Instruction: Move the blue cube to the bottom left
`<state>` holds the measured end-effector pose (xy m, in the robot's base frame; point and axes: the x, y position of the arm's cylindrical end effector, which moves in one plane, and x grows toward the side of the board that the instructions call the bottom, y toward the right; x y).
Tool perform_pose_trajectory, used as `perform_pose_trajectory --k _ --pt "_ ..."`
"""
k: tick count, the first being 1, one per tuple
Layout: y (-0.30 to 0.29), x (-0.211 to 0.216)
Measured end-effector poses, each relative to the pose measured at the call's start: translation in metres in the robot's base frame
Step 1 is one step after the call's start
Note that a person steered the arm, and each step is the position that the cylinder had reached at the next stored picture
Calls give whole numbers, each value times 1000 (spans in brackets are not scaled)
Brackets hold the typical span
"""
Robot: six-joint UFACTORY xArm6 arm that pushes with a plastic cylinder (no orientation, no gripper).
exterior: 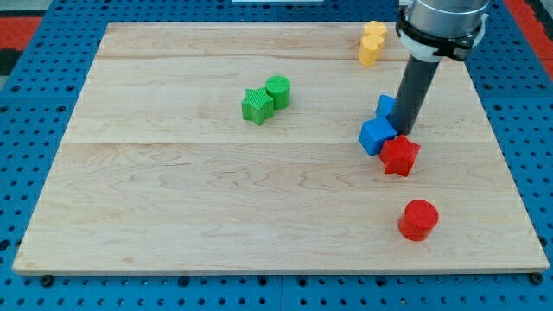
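Crowding blue cube [377, 136] (red star [399, 155] touching)

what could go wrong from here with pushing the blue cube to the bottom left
1. My tip sits at the blue cube's right edge, close against the red star; the push may drag the star along.
2. The other blue block is half hidden behind the rod and touches the cube, so it may follow.
3. The contact looks off-centre, so the cube may spin and slip off my tip during the long diagonal.

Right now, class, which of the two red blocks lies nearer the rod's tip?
The red star, just below my tip; the red cylinder sits well lower.
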<state>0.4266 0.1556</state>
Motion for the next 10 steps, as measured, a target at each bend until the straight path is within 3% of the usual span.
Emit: perform_pose_trajectory --k 3,5,9,10 --pt "-85 51" --pt "-224 55" --pt "-224 181" --pt "-255 183"
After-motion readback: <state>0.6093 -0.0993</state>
